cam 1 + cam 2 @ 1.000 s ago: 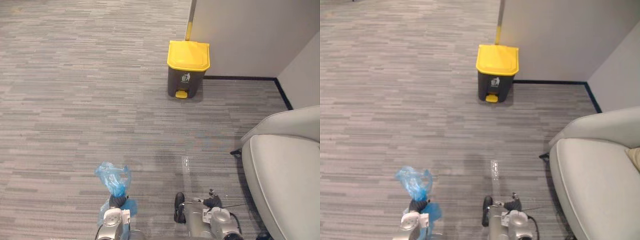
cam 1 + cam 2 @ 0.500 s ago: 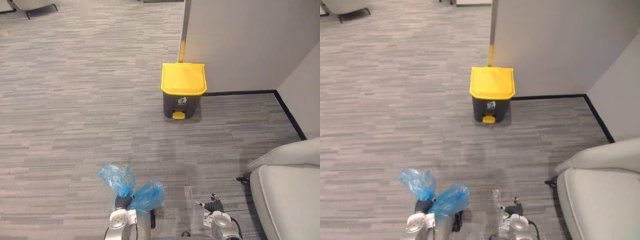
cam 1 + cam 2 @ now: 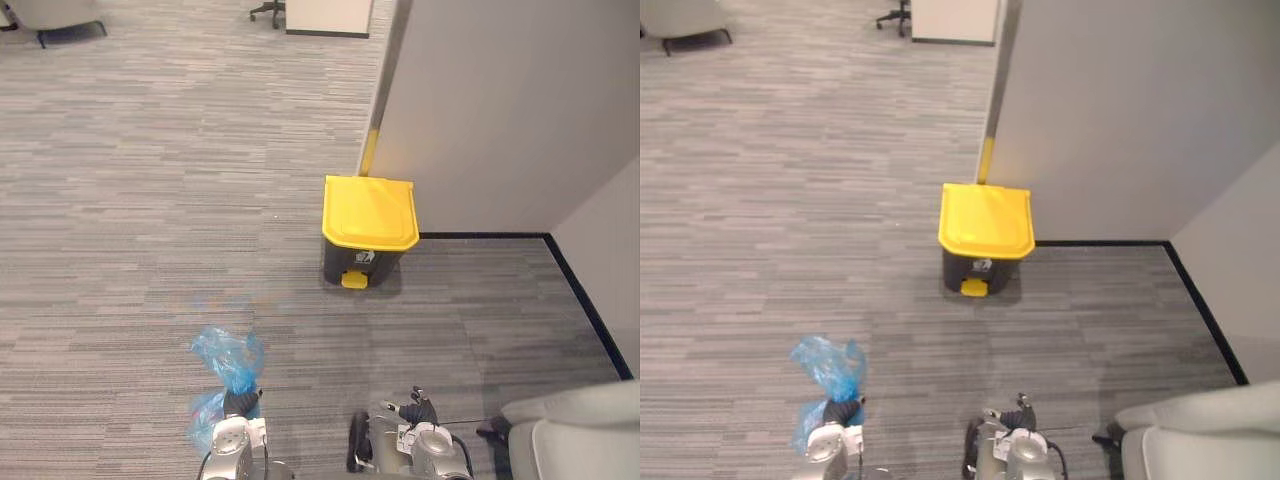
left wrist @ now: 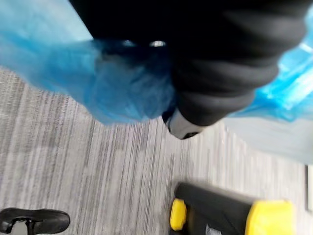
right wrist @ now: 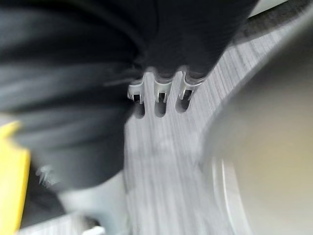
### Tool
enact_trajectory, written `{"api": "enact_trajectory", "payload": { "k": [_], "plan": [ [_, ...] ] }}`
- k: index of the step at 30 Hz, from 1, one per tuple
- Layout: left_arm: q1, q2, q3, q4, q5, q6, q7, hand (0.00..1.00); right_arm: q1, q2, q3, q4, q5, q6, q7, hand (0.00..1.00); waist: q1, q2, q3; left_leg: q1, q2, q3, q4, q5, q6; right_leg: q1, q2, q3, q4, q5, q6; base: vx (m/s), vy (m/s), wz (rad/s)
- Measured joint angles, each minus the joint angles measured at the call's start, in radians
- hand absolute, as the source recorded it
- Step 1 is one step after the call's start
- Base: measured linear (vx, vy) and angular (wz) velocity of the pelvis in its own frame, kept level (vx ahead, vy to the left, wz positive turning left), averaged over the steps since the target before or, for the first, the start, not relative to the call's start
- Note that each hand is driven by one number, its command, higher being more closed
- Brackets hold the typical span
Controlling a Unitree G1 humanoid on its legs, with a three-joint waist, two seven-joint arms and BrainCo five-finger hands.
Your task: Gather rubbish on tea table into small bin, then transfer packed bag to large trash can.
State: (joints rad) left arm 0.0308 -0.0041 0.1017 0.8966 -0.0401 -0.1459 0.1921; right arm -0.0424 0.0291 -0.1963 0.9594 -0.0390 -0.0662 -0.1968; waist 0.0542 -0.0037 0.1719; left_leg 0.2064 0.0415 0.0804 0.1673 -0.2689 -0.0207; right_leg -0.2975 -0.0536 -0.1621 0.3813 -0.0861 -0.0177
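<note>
Firstly, located the blue bag point(image 3: 228, 362) well short of the large trash can point(image 3: 368, 228) and to its left, carried clear of the carpet point(image 3: 120, 200). Found it gripped by the left hand point(image 3: 240, 403), fingers closed round the gathered neck. Noted a loose tuft above the fist and the filled body below. Judged it light, soft and easily crumpled, with thin, slippery film likely to tear under a point load. Advised holding only at the bunched neck, never at the wall. Found the large trash can against the partition point(image 3: 500, 120), yellow lid down, pedal point(image 3: 353, 281) facing outward. Found the right hand point(image 3: 415, 412) short of the large trash can and slightly to its right, fingers relaxed and straight, holding nothing.
</note>
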Motion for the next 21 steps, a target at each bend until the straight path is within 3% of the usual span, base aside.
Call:
{"api": "enact_trajectory", "payload": {
  "k": [1,3,4,6,8,11,12,13,14,16,18,21],
  "plan": [
    [0.002,-0.004,0.000,0.000,0.000,0.000,0.000,1.00,0.001,-0.001,-0.001,0.001,0.000,0.000,0.001,0.00,0.000,0.007,0.003,-0.010,0.009,-0.009,0.037,-0.001,-0.001,0.015,0.006,-0.007,-0.008,-0.007,-0.005,0.40,-0.206,0.27],
    [0.002,-0.019,0.031,-0.003,0.000,0.000,-0.003,1.00,0.019,0.009,0.008,0.003,0.002,0.003,0.001,0.00,-0.002,0.018,0.005,-0.116,0.047,-0.008,0.315,0.001,-0.018,0.092,0.030,-0.029,-0.059,-0.030,-0.015,0.42,-0.225,0.29],
    [0.006,-0.035,0.041,-0.007,0.000,0.000,-0.003,1.00,0.021,0.012,0.027,-0.001,0.003,0.003,0.001,0.00,0.006,0.020,0.010,-0.215,0.099,-0.002,0.564,0.025,-0.061,0.159,0.054,-0.033,-0.096,-0.044,-0.030,0.45,-0.174,-0.01],
    [0.020,-0.044,0.040,-0.029,0.000,0.000,-0.015,1.00,0.020,0.017,0.045,-0.001,0.010,0.002,0.001,0.00,0.010,0.018,0.012,-0.292,0.152,0.031,0.711,0.005,-0.065,0.225,0.071,-0.036,-0.115,-0.070,-0.045,0.34,-0.081,-0.18],
    [0.021,-0.049,0.029,-0.043,0.000,0.000,-0.024,1.00,0.014,0.019,0.042,-0.003,0.015,0.002,0.000,0.00,0.012,0.005,0.017,-0.353,0.176,0.078,0.672,-0.026,-0.056,0.283,0.068,-0.021,-0.143,-0.079,-0.039,0.26,-0.023,-0.23],
    [0.007,-0.049,0.023,-0.052,0.000,0.000,-0.025,1.00,0.005,0.020,0.030,-0.006,0.019,0.002,-0.001,0.00,0.017,-0.004,0.019,-0.399,0.145,0.098,0.392,-0.024,-0.053,0.316,0.038,0.016,-0.170,-0.085,-0.010,0.24,0.086,-0.31],
    [0.007,-0.049,0.011,-0.051,0.000,0.000,-0.025,1.00,0.015,0.015,0.019,-0.006,0.019,0.002,-0.002,0.00,0.017,0.002,0.014,-0.396,0.125,0.090,0.259,0.028,-0.054,0.322,0.030,0.025,-0.178,-0.090,0.009,0.31,0.208,-0.26],
    [0.010,-0.049,-0.003,-0.046,0.000,0.000,-0.025,1.00,0.027,0.007,0.012,-0.003,0.019,0.002,-0.002,0.00,0.017,0.019,0.004,-0.392,0.112,0.068,0.161,0.159,-0.056,0.319,0.036,0.039,-0.178,-0.100,0.031,0.25,0.209,-0.33],
    [0.010,-0.044,-0.005,-0.033,0.000,0.002,-0.025,1.00,0.035,0.007,0.006,0.003,0.020,0.009,-0.002,0.00,0.027,0.008,0.000,-0.373,0.095,0.078,0.148,0.179,-0.050,0.326,0.018,0.065,-0.176,-0.107,0.049,0.31,0.255,-0.27],
    [0.013,-0.037,-0.003,-0.033,0.000,0.002,-0.024,1.00,0.065,0.027,0.005,-0.003,0.019,0.008,-0.001,0.00,0.026,-0.023,-0.014,-0.334,0.047,0.112,0.100,0.171,-0.033,0.334,-0.037,0.073,-0.173,-0.124,0.081,0.28,0.209,-0.18],
    [0.014,-0.036,-0.016,-0.026,0.000,0.004,-0.026,1.00,0.066,0.033,0.008,-0.003,0.017,0.009,0.002,0.00,0.030,-0.025,-0.015,-0.292,0.017,0.144,0.074,0.150,-0.009,0.327,-0.068,0.098,-0.123,-0.132,0.096,0.19,0.188,-0.31],
    [0.021,-0.026,-0.023,-0.018,0.004,0.005,-0.031,1.00,0.062,0.039,0.022,-0.009,0.007,0.009,0.003,0.00,0.033,-0.019,-0.015,-0.215,-0.001,0.186,0.046,0.122,0.011,0.220,-0.093,0.135,0.165,-0.127,0.113,0.12,0.148,-0.34]
  ]
}}
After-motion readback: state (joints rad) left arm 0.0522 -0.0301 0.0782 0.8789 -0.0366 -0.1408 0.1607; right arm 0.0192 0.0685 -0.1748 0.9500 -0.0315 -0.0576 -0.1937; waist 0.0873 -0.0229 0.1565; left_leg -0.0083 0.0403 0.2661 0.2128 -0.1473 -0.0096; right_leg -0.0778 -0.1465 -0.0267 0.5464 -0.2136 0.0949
